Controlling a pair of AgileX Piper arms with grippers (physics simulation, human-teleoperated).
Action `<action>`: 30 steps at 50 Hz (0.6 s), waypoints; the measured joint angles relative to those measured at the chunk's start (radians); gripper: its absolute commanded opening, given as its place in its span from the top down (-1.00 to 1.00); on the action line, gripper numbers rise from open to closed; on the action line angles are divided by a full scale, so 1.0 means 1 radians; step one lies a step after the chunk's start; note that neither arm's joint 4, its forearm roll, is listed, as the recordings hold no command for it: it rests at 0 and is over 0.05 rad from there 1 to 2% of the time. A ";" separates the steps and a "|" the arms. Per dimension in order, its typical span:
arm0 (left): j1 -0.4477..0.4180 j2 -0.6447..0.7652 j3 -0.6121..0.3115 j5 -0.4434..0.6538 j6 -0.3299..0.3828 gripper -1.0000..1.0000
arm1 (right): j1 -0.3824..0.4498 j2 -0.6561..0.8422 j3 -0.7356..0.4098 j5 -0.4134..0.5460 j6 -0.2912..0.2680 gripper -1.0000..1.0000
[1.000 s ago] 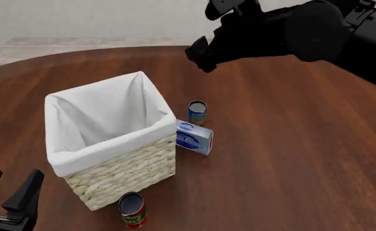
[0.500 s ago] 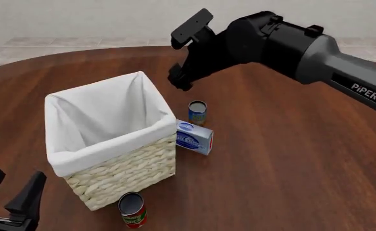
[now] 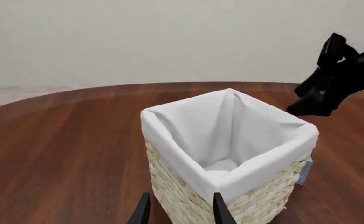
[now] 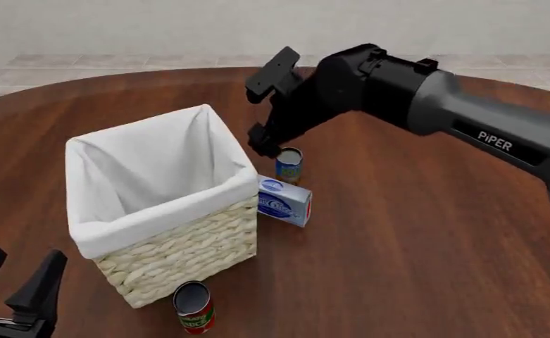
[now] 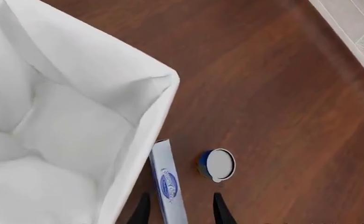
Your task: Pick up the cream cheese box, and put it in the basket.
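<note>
One cream cheese box, below right end effector

Pale-straw woven basket with white liner, light-blue-and-white cream cheese box, blue can, red-and-green can.

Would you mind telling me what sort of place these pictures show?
Likely a simulated tabletop test scene: a round wooden table before a bare wall, holding a lined basket, cans and a cream cheese box.

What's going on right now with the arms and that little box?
Right gripper open above the box, holding nothing. Left gripper open, idle. Box on the table against the basket. Blue can close by.
</note>
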 measured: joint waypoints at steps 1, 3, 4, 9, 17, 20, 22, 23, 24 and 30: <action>0.000 0.000 0.000 0.000 0.000 -1.00 | -0.002 0.003 0.001 0.001 -0.004 -1.00; -0.001 0.000 0.000 0.000 0.001 -1.00 | -0.007 0.010 0.000 0.005 -0.013 -1.00; -0.001 0.000 0.000 0.000 0.001 -1.00 | -0.010 0.014 -0.001 0.006 -0.017 -1.00; -0.002 0.000 0.000 0.001 0.001 -1.00 | -0.023 0.035 -0.013 0.015 -0.032 -1.00; -0.002 0.000 0.000 0.002 0.001 -1.00 | -0.038 0.065 -0.022 0.014 -0.040 -1.00; -0.002 0.000 0.000 0.002 0.001 -1.00 | -0.041 0.073 -0.021 0.012 -0.039 -1.00; -0.002 0.000 0.000 0.002 0.001 -1.00 | -0.043 0.079 -0.020 0.011 -0.038 -1.00; -0.002 0.000 0.000 0.002 0.001 -1.00 | -0.044 0.081 -0.019 0.010 -0.038 -1.00; -0.002 0.000 0.000 0.002 0.001 -1.00 | -0.044 0.084 -0.019 0.009 -0.037 -1.00; -0.003 0.000 0.000 0.003 0.001 -1.00 | -0.045 0.100 -0.009 0.001 -0.029 -1.00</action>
